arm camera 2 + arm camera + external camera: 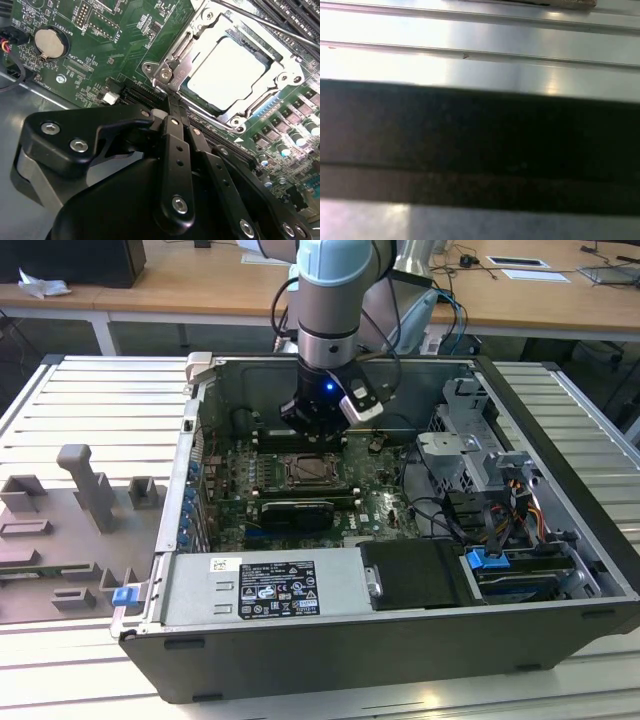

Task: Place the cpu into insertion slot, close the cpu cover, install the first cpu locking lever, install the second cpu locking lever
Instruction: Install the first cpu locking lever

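Note:
The cpu (232,72) lies flat in the insertion slot (312,472), its pale top showing through the window of the cpu cover (287,62). The silvery cover lies closed over it. A thin metal lever rod (270,27) runs along the far side of the socket. In the exterior view my gripper (315,425) hangs just above the socket's back edge inside the open computer case. In the second wrist view my gripper (172,102) is shut, with nothing held, and its tips sit by the cover's tab at the socket's corner.
A black graphics card (297,512) lies just in front of the socket, and a power supply (260,585) nearer the camera. Drive cage and cables (470,455) crowd the exterior view's right. Memory slots (295,10) flank the socket. A grey fixture (85,490) stands outside the case.

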Available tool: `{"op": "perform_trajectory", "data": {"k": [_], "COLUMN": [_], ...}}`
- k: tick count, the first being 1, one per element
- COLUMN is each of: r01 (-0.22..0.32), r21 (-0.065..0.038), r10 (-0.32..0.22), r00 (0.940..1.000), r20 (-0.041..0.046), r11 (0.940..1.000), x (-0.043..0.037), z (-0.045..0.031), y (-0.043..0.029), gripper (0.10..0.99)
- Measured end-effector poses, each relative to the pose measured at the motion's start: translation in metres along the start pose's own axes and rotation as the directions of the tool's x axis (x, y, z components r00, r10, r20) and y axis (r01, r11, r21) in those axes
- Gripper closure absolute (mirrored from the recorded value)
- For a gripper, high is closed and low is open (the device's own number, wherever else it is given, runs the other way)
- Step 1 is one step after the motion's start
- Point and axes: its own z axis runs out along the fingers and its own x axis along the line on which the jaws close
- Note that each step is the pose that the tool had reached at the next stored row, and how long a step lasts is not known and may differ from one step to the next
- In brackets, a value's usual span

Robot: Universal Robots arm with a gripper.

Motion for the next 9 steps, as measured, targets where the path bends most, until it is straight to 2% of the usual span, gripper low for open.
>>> {"op": "perform_trajectory", "data": {"k": [6,9], "r01": [0.000,0.000], "r21": [-0.001,-0.001], "r10": [0.000,0.000], "r00": [1.0000,1.0000], "r20": [-0.0002,-0.0003], "r11": [1.0000,1.0000], "x": [-0.0006,-0.0008], "z": [0.0006,-0.0041], "y": [-0.0001,0.0003], "gripper": [0.980,0.980]}}
